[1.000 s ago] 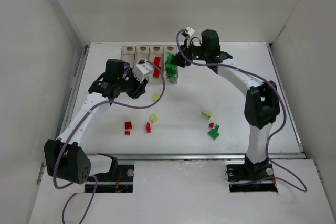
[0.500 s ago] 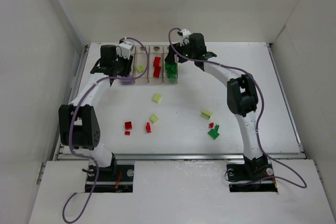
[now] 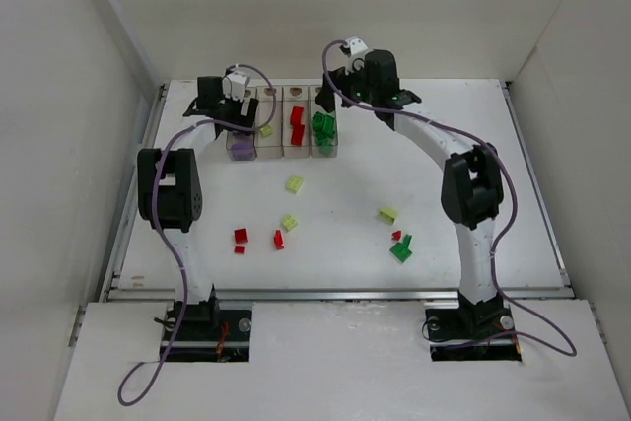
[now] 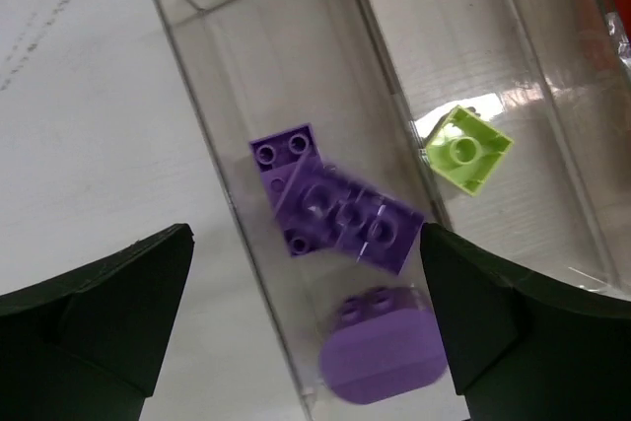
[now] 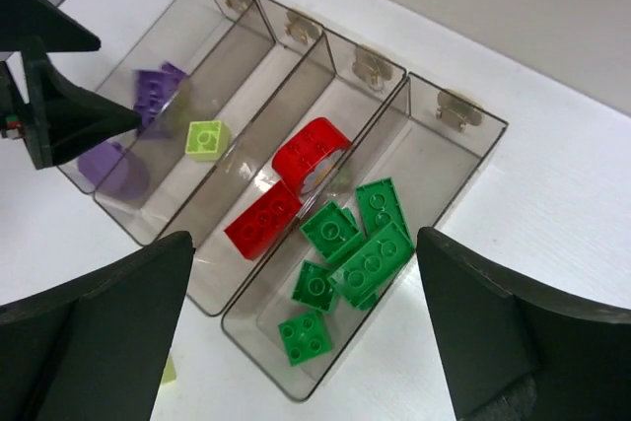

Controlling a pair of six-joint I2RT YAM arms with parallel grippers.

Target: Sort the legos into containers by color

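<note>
left fingers (image 4: 99, 303) wide above purple legos (image 4: 335, 209) | right fingers (image 5: 89, 313) wide, apparently empty

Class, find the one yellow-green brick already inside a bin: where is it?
The yellow-green brick lies alone in the second bin from the left in the right wrist view, between the purple bricks and the red bricks.

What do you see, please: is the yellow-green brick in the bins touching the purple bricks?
Apart. Left wrist view: the yellow-green brick lies in the next bin, a clear wall between it and the purple bricks.
</note>
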